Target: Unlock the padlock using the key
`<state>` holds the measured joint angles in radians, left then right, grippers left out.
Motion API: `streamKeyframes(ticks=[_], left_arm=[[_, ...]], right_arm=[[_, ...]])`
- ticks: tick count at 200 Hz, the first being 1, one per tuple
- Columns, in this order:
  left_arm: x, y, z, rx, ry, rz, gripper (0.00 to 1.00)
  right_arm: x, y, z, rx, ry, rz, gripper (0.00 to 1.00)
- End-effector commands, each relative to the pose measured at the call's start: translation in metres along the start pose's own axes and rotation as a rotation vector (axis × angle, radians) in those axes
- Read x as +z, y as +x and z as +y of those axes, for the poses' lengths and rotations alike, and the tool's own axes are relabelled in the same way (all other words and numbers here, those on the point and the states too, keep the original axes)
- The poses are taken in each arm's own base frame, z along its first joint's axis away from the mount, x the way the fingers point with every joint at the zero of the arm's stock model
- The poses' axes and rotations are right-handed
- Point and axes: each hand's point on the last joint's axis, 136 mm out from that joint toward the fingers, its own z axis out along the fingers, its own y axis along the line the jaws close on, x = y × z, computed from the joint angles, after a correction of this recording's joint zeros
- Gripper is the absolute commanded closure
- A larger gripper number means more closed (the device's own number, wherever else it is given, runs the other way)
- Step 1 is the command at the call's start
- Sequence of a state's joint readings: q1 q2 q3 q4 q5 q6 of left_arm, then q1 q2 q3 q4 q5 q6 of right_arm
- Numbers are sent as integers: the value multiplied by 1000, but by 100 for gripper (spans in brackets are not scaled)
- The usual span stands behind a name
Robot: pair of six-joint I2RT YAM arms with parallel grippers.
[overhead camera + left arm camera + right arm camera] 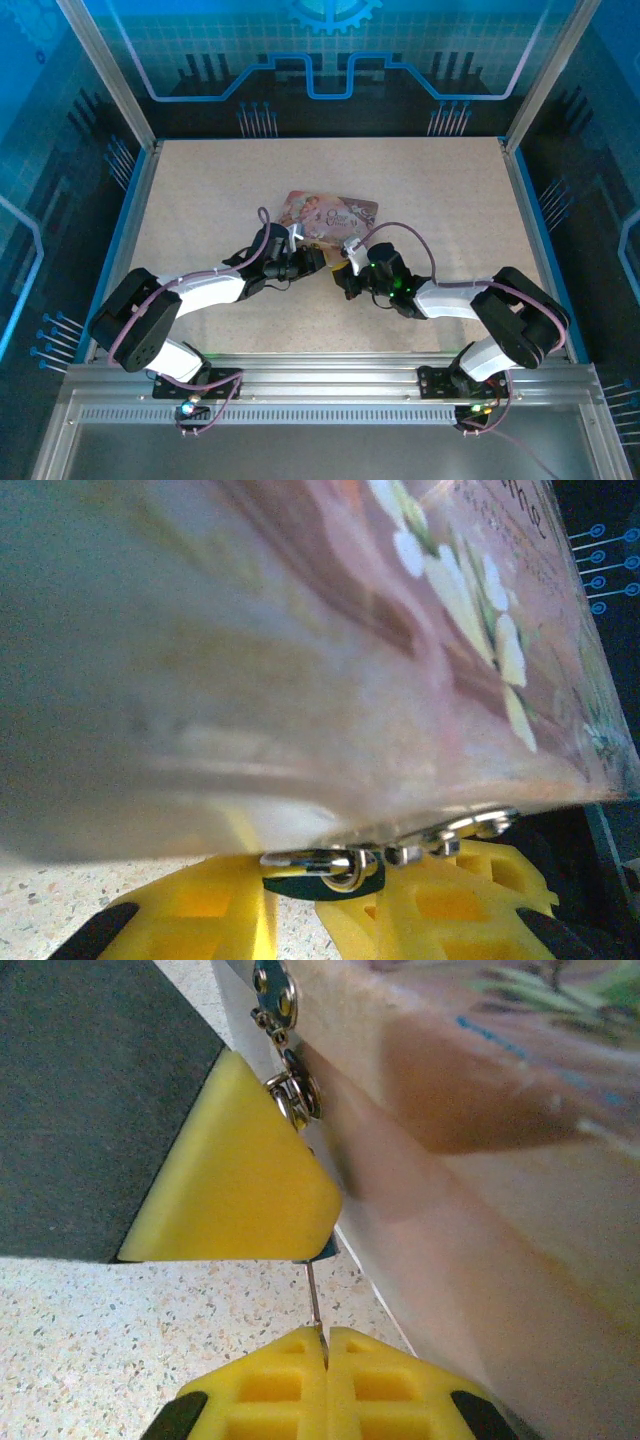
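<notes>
"Where is the padlock?"

"It is sitting right by the near side of the pink tin (328,213), in the middle of the speckled desk (200,200). The padlock (318,885) is a tiny dark-blue block. Its thin silver loop (342,868) is going through the shiny metal rings (440,838) on the tin's side."

"What is holding it?"

"The left jaws are pinching it. Their yellow fingers (190,915) have square holes in them, and they are almost closed, squeezing the little block between the tips."

"And the key?"

"The key (315,1300) is looking like a thin, straight grey pin. The right jaws are pressing tight together on its bottom end, leaving no gap. Its top end is reaching a blue-green corner of the padlock, which is peeking out from under a smooth yellow wedge (240,1170), one of the left fingers."

"Is it going into the keyhole?"

"I cannot tell. The wedge is hiding that spot."

"And the arms?"

"The left arm (200,290) and the right arm (450,300), both white and black, are reaching in from the near edge and meeting just in front of the tin. The tin's picture is showing white flowers, all blurry up close."
</notes>
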<state>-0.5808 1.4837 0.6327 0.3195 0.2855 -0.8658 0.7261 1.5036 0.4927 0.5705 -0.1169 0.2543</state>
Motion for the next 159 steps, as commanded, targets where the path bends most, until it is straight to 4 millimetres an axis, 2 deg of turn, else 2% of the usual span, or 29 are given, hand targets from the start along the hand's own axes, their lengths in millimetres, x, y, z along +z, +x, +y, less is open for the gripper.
streamKeyframes(ticks=[1, 100, 159], left_arm=[[-5, -2, -26, 20, 93, 6, 74], [-4, -1, -25, 13, 94, 10, 74], [-4, 0, -29, 7, 107, 20, 75]], right_arm=[[-1, -22, 7, -14, -11, -73, 98], [-5, -29, 11, -15, -37, -103, 98], [-5, -47, 17, -37, -61, -157, 98]])
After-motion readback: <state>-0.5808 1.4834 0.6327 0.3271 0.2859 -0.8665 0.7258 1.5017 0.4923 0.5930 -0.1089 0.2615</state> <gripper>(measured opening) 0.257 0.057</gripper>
